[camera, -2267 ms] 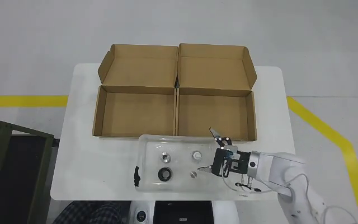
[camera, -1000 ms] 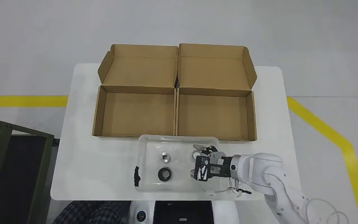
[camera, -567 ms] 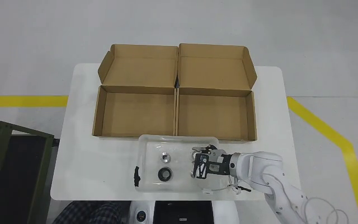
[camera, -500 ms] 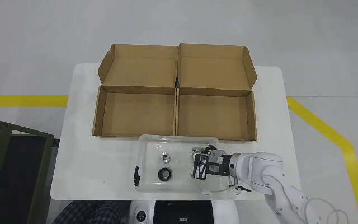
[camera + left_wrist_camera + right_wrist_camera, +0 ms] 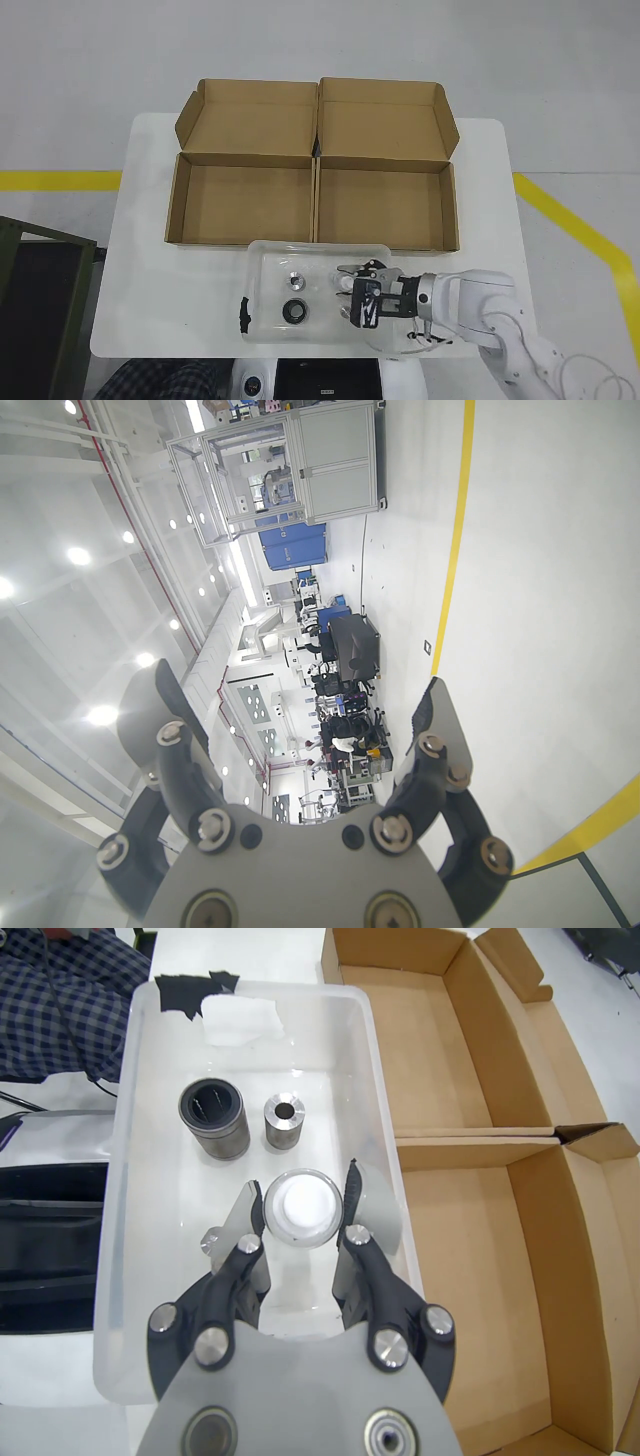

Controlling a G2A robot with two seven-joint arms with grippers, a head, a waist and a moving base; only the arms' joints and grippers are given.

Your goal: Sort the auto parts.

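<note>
Everything of interest sits in the clear plastic bin (image 5: 265, 262) at the near edge of the white tabletop (image 5: 150, 250). The right tool (image 5: 302, 1175) is down inside the bin, and its two fingers (image 5: 350, 1193) press against opposite sides of a round white-capped part (image 5: 306, 1205), pinching it. From above, the same tool (image 5: 347, 292) lies over the half of the bin away from the taped end. I cannot tell whether the pinched part rests on the bin floor or hangs just off it.

Toward the bin's taped end stand two more parts, upright and just beside each other without touching. One is a large dark cylinder (image 5: 214, 1120) with a hollow black core, on the side of the bin away from the boxes. The other is a smaller steel cylinder (image 5: 283, 1120) with a hole in its top, nearer the middle. A small silver piece (image 5: 210, 1242) peeks out from behind one finger, mostly hidden. Strips of black tape (image 5: 185, 993) and a white label (image 5: 242, 1023) mark that end wall of the bin.

Just beyond the bin's far long wall lie two open cardboard boxes, one (image 5: 245, 205) touching the other (image 5: 380, 208), with their lids folded back.

The left tool (image 5: 300, 700) has its fingers spread wide with nothing between them, and it faces the hall.
</note>
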